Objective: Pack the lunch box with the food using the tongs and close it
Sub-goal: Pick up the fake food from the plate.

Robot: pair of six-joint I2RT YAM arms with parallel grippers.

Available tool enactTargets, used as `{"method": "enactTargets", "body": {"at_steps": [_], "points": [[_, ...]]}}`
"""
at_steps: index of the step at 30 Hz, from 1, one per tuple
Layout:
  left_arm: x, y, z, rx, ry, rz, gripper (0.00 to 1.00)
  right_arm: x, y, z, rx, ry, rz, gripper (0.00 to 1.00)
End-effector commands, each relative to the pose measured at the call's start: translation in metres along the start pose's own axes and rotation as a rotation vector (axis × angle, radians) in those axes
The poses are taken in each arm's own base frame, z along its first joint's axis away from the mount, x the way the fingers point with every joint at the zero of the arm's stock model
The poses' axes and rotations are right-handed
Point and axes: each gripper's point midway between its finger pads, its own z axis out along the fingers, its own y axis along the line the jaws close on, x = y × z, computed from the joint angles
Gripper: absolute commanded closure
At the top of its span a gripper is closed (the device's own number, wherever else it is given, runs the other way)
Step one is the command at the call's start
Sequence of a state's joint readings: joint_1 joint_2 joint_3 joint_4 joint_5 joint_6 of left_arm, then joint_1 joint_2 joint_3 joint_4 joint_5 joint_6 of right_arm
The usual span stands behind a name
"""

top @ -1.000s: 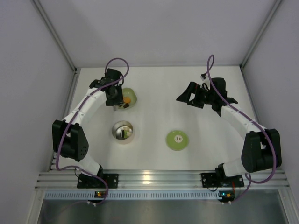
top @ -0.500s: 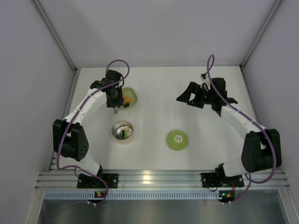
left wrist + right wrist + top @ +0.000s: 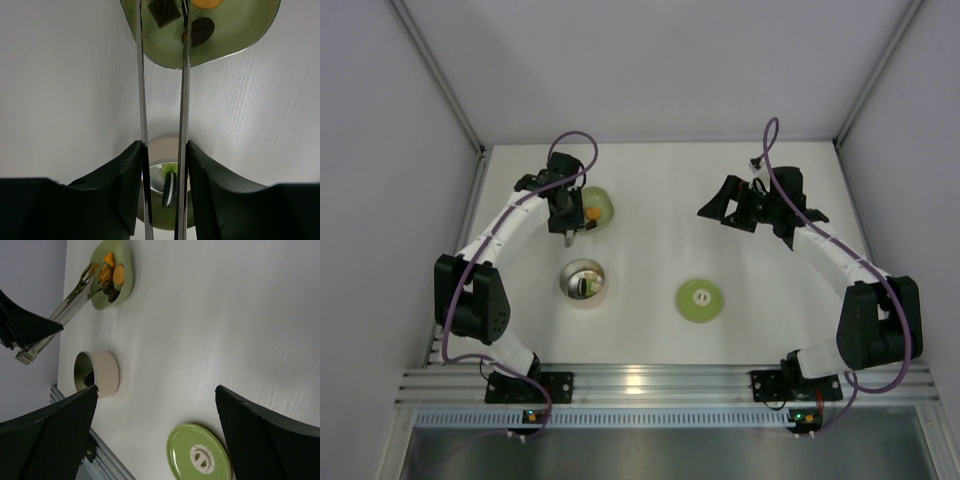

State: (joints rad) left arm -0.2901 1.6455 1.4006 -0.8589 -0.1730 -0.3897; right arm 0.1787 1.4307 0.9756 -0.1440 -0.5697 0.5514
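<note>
Left gripper clamps the tongs. Its wrist camera shows their tips in the pale green dish with a dark piece of food between them, too small to make out overhead. From above, the lunch box sits just near of the dish, and its lid lies to the right. Right gripper gapes wide and empty over the white table, which has pale walls around it.
</note>
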Motion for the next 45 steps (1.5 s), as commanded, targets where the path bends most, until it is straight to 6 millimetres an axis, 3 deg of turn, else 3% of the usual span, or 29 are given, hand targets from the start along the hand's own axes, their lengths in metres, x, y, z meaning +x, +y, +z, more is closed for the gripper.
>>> {"method": "enactTargets", "body": {"at_steps": [1,8,16,23,30,39,45], "points": [[-0.010,0.000,-0.005,0.013,-0.044,-0.003,0.56,-0.019,0.010,-0.008,-0.034,-0.075,-0.048,0.01],[-0.011,-0.001,-0.001,0.014,-0.045,-0.003,0.55,-0.019,0.007,-0.004,-0.029,-0.070,-0.044,0.01],[-0.018,-0.007,-0.007,0.040,-0.066,-0.008,0.71,-0.020,0.006,-0.005,-0.027,-0.072,-0.043,0.00],[-0.035,-0.009,-0.029,0.063,-0.132,-0.018,0.79,-0.021,0.007,-0.004,-0.026,-0.073,-0.044,0.00],[-0.052,-0.012,-0.054,0.099,-0.208,-0.021,0.80,-0.023,0.007,-0.004,-0.027,-0.078,-0.045,0.01],[-0.051,-0.012,-0.077,0.130,-0.234,-0.025,0.80,-0.025,0.006,-0.001,-0.019,-0.074,-0.043,0.00],[-0.029,-0.009,-0.100,0.182,-0.217,-0.031,0.80,-0.028,0.007,-0.002,-0.017,-0.084,-0.041,0.00]]}}
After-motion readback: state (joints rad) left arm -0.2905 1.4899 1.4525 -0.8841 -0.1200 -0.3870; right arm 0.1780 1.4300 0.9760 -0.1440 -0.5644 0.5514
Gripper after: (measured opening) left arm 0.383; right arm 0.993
